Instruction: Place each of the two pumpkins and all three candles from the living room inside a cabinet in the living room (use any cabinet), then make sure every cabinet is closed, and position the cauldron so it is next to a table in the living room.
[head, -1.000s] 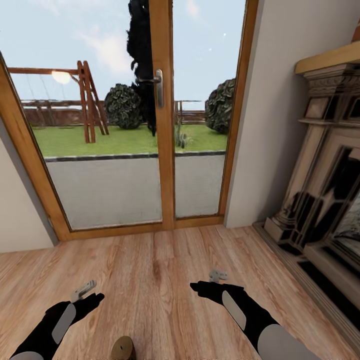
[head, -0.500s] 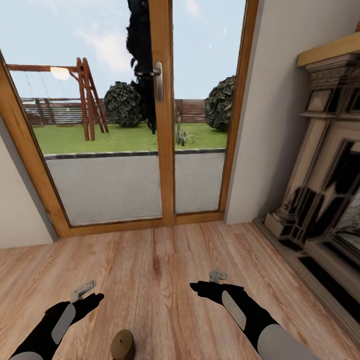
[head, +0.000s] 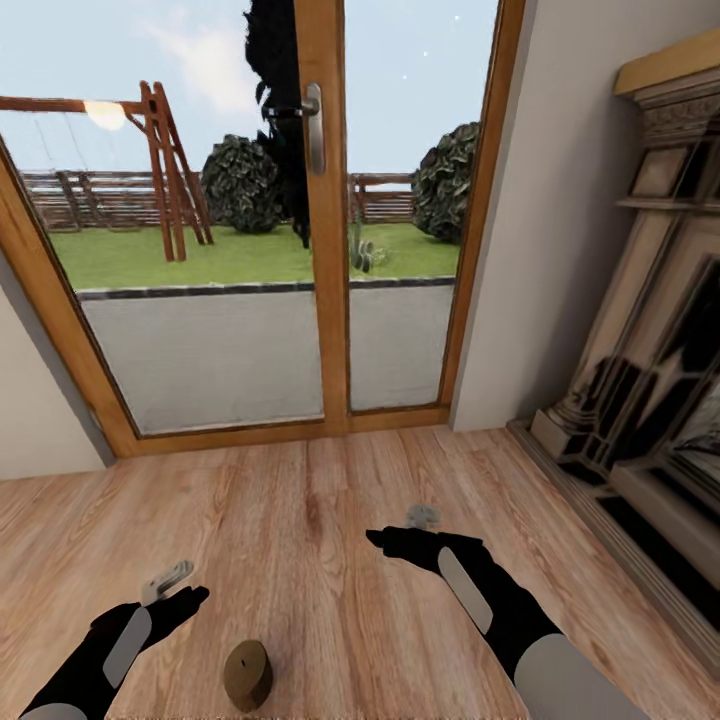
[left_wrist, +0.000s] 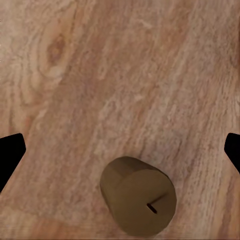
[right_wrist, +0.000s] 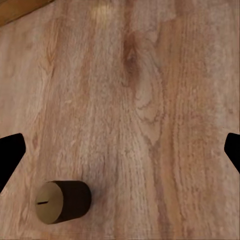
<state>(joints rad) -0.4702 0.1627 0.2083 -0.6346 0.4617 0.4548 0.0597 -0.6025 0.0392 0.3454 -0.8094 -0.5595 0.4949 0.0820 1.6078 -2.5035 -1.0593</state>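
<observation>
candle (head: 247, 675) upright on the wood floor (head: 330, 600), 6 o'clock in head view, between arms | left gripper (head: 185, 597) at 7 o'clock, fingers wide apart, empty | right gripper (head: 385, 540) at 5 o'clock, wide open, empty | glass door (head: 320, 230) at 12 | fireplace (head: 650, 380) at 3

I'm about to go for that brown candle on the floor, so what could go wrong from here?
The short brown cylindrical candle stands upright on the bare wood floor, so a nudge may tip it over. It sits between the open left hand and right hand, close to the robot, so reaching down could be awkward.
</observation>
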